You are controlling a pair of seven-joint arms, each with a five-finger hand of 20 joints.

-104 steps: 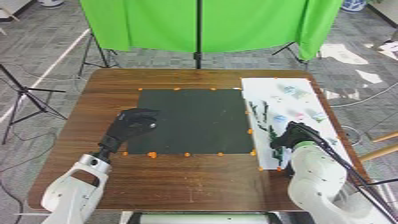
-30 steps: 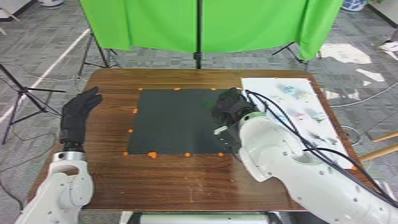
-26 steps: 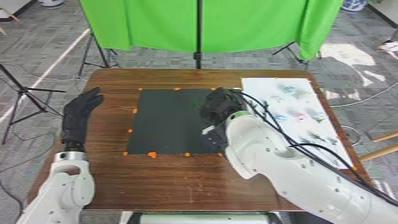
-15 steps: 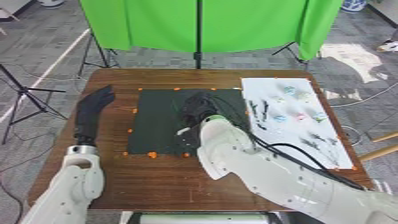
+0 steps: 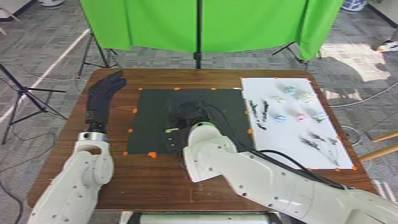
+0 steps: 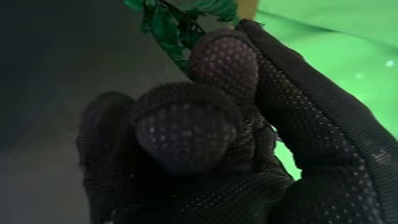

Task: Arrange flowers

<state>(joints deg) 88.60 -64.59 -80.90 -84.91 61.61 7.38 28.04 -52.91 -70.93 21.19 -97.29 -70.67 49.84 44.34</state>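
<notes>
Black glove fabric wraps the robot's right hand (image 5: 187, 111), seen in the head view over the dark mat (image 5: 149, 135), approx. mid-mat, w/ its arm coming in low from the right side. Right wrist view: the right hand (image 6: 209, 197) has its fingers (image 6: 187, 135) curled in & thumb brought close, pinching a green leafy sprig (image 6: 165, 32); leaves extend past the fingertips. The left hand (image 5: 105, 92), also gloved, hangs over the tabletop (image 5: 160, 180) just beside the mat's left edge, fingers extended & relaxed, nothing in its grasp.

On the white sheet (image 5: 275, 146), right of the mat: dark green stems (image 5: 258, 115) along the side nearest the mat; small blue blooms (image 5: 280, 118), a pink bloom (image 5: 300, 116) & pale ones btwn. the sheet's middle & far end; dark, feathery sprays (image 5: 320, 141) toward the near end. Orange tabs (image 5: 152, 155) dot the mat's edges. Bkgd.: bright green curtain (image 5: 142, 25) w/ a black pole (image 5: 198, 30) upright in front, beyond the tabletop's far edge.
</notes>
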